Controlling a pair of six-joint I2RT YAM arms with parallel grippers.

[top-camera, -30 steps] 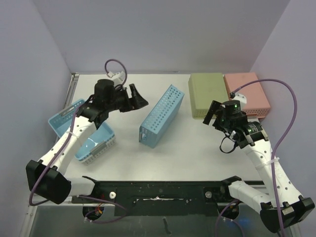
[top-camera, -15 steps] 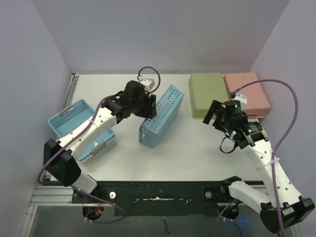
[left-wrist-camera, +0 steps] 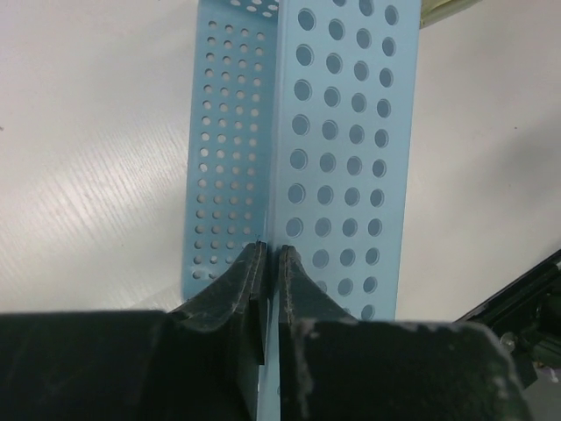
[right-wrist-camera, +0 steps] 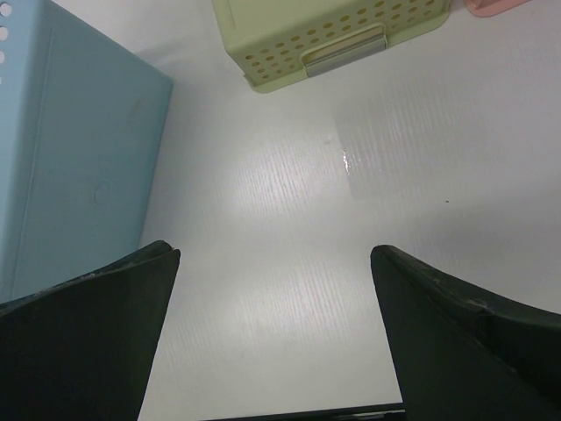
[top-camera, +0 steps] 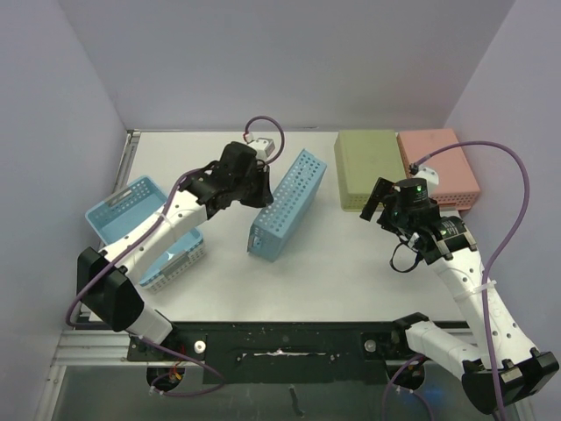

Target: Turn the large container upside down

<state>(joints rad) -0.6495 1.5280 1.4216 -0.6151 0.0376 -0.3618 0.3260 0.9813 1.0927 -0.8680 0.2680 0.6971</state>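
The large container (top-camera: pixel 289 206) is a long blue perforated basket lying on one long side in the middle of the table. My left gripper (top-camera: pixel 260 189) is at its upper left edge. In the left wrist view the left gripper (left-wrist-camera: pixel 271 250) is shut on the thin blue wall of the container (left-wrist-camera: pixel 342 149), one finger on each face. My right gripper (top-camera: pixel 377 203) hovers to the right of the container, apart from it. It stands open (right-wrist-camera: pixel 273 263) over bare table, and the container's solid base (right-wrist-camera: pixel 70 149) shows at the left of that view.
A green basket (top-camera: pixel 366 168) and a pink basket (top-camera: pixel 440 167) lie upside down at the back right. Small light-blue baskets (top-camera: pixel 145 228) are stacked at the left edge. The green basket (right-wrist-camera: pixel 324 26) lies ahead of the right gripper.
The left arm shifted a little and turned its gripper beside the large container, and its jaws closed on the container's wall. The right arm stayed still.
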